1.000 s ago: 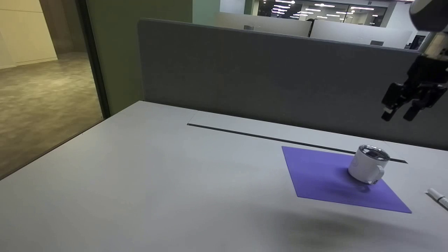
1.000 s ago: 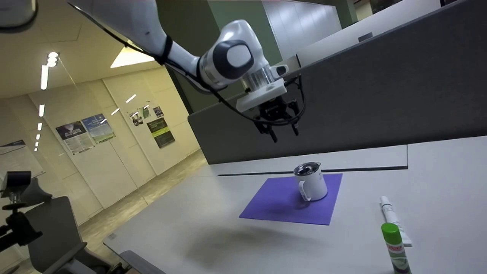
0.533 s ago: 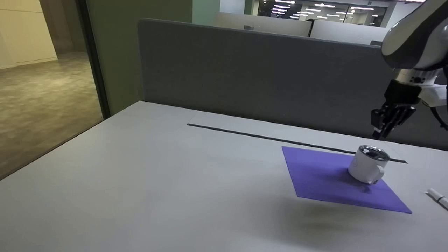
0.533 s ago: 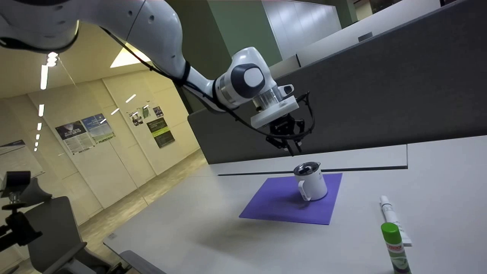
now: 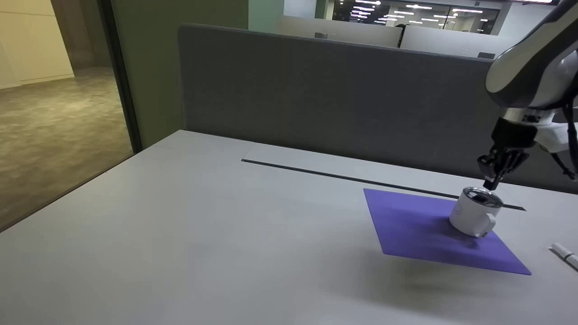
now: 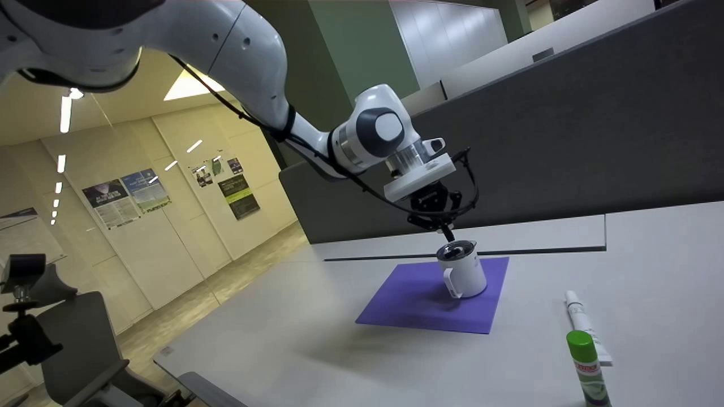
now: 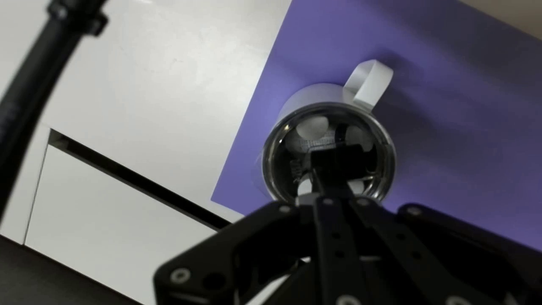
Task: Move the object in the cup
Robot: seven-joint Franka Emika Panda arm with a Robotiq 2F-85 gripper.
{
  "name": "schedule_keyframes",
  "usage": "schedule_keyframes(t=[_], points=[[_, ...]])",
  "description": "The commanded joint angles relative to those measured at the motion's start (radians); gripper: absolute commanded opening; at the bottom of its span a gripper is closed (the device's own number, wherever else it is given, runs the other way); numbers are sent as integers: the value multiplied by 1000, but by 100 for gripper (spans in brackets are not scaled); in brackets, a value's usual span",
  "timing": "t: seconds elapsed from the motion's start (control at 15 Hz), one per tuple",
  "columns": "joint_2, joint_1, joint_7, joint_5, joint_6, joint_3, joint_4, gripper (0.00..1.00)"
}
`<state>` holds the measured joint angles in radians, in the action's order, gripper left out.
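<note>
A white cup (image 5: 471, 220) with a handle and a shiny dark rim stands upright on a purple mat (image 5: 406, 221). My gripper (image 5: 491, 184) is right over the cup's top, pointing down at a slant, its fingers together with nothing visible between them. From the wrist view, the gripper (image 7: 338, 163) covers part of the cup's opening, and the cup's white side (image 7: 311, 95) shows beyond it. Whether the fingertips touch the rim or lid, I cannot tell. Dark and pale patches show inside the rim; reflections keep me from telling the object in the cup apart.
A white tube (image 6: 582, 319) lies on the table, and a green-capped bottle (image 6: 588, 367) stands near it. A grey partition (image 5: 338, 99) rises along the table's back edge. A dark slot (image 5: 316, 172) runs in front of it. A cable (image 6: 362, 175) hangs along the arm.
The arm has come down to just above the cup, and the gripper has gone from open to shut. Cup and mat have stayed in place.
</note>
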<state>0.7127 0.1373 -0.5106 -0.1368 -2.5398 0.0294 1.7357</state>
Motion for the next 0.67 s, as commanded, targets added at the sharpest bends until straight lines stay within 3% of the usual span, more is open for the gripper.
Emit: schedule_keyframes(t=[0.0,0.6], points=[[33,3,35,-28,24,-2,-44,0],[71,11,34,-21,23,-6,-62,0]])
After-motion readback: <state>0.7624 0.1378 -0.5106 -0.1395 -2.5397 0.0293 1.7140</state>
